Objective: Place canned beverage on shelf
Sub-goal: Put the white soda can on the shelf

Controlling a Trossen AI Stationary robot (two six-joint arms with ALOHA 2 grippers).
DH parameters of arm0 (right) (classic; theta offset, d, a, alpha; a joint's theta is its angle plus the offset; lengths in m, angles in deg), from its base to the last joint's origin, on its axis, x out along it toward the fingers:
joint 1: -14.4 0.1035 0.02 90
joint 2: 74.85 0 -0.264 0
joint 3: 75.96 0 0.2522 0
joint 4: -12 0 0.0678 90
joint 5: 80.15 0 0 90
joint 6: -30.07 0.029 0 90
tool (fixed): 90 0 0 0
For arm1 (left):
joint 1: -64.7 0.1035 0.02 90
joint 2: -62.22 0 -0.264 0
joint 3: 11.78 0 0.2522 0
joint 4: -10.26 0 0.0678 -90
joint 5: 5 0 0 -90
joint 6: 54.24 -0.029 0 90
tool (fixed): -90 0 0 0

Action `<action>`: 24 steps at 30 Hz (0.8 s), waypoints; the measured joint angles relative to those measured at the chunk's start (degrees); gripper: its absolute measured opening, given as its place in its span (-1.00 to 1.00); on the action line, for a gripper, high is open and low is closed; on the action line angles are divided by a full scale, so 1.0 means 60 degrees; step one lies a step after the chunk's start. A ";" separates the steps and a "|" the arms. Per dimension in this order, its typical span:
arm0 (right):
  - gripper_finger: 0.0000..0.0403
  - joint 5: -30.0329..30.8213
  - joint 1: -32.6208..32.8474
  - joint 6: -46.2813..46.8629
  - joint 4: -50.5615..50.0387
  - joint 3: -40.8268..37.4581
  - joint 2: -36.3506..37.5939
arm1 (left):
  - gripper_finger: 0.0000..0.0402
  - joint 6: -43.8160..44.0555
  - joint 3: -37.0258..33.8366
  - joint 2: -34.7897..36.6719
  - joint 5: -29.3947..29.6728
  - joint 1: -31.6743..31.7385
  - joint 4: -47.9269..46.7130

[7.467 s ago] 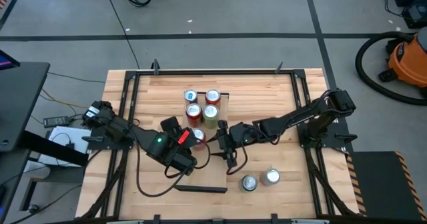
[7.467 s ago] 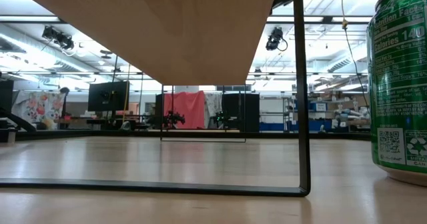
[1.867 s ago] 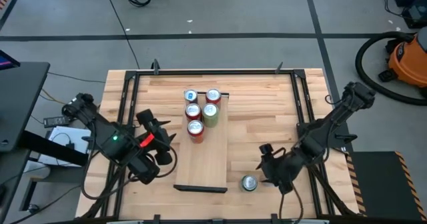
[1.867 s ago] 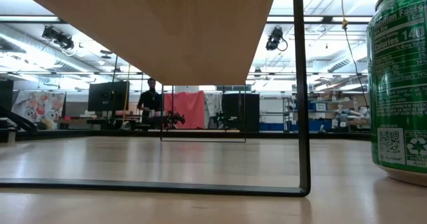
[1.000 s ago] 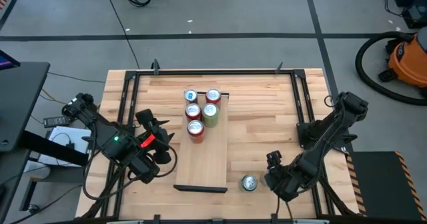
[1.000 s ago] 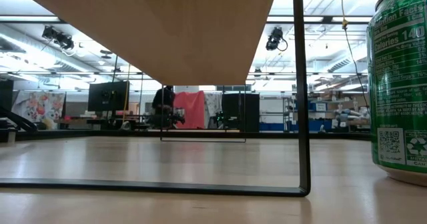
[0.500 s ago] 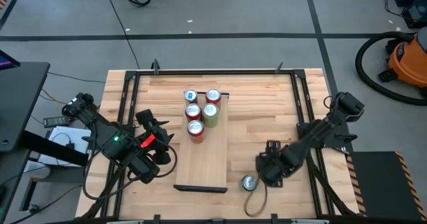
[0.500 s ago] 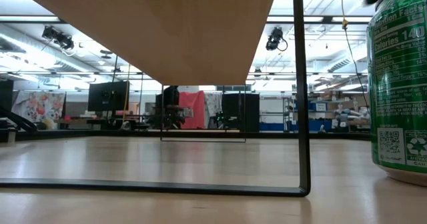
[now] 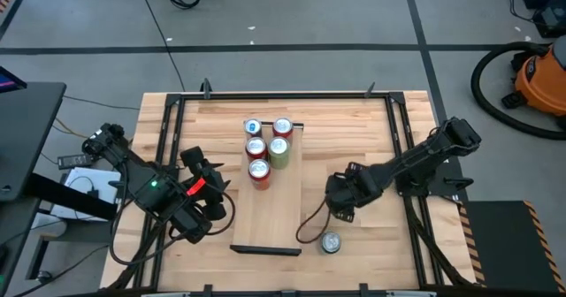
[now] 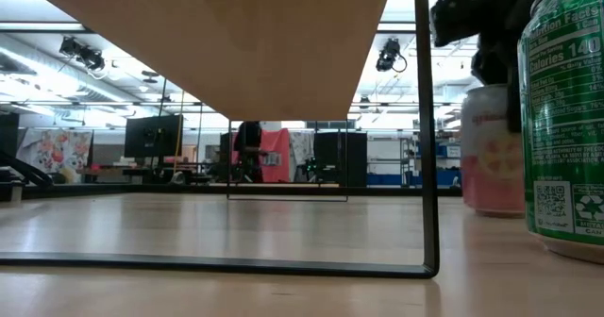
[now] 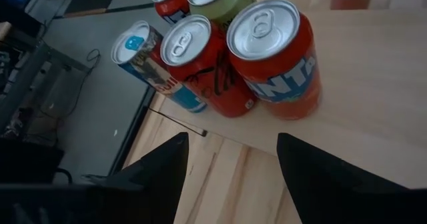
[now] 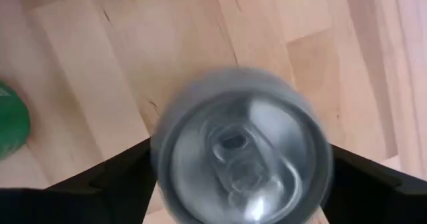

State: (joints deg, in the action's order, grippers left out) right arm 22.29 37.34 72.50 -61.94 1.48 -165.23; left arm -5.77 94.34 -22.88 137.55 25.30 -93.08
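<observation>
The shelf (image 9: 270,213) is a light wood plank in mid-table; the low view shows its underside (image 10: 236,43). Several cans (image 9: 267,148) stand upright on its far end. A green can (image 9: 330,242) stands on the tabletop near the shelf's near right corner. My right gripper (image 9: 340,200) is shut on a pink-and-white can (image 10: 491,147) just right of the shelf, farther from the near edge than the green can. My left gripper (image 9: 212,191) waits open left of the shelf and touches nothing; its wrist view looks at the shelf's cans (image 11: 267,57). My right gripper pinches the pink-and-white can between its two fingers (image 12: 113,184), one on each side of the can's wall just below the silver top (image 12: 240,144). The fingers come from above, pointing down. The can is upright; whether its base is clear of the tabletop I cannot tell.
The green can (image 10: 566,119) stands close to the held can on its near side. The shelf's dark leg frame (image 10: 429,166) rises at its near end. A black cable loop (image 9: 309,226) hangs from the right arm over the table. A person walks far behind the table.
My right gripper has gone from near the table's near right corner toward the left and far edges, carrying the pink-and-white can upright. The can has left its place right of the green can and now shows beyond it in the low view.
</observation>
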 joint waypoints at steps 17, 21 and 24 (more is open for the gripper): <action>0.88 -0.0594 -0.0710 -0.6373 -0.0412 0.0147 0.0978 | 0.19 -0.0005 0.0000 -0.0002 -0.0212 0.0000 0.0001; 0.88 -0.0976 -0.0703 -0.8048 -0.0657 0.0147 0.1044 | 0.19 -0.0005 0.0000 0.0000 -0.0295 0.0000 0.0001; 0.88 -0.0997 -0.0703 -0.9383 -0.0697 0.0147 0.1044 | 0.19 -0.0005 0.0000 0.0000 -0.0317 0.0000 0.0011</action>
State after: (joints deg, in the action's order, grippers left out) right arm 16.31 33.12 16.20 -66.12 2.36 -158.97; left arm -5.80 94.34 -22.88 135.65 25.30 -93.01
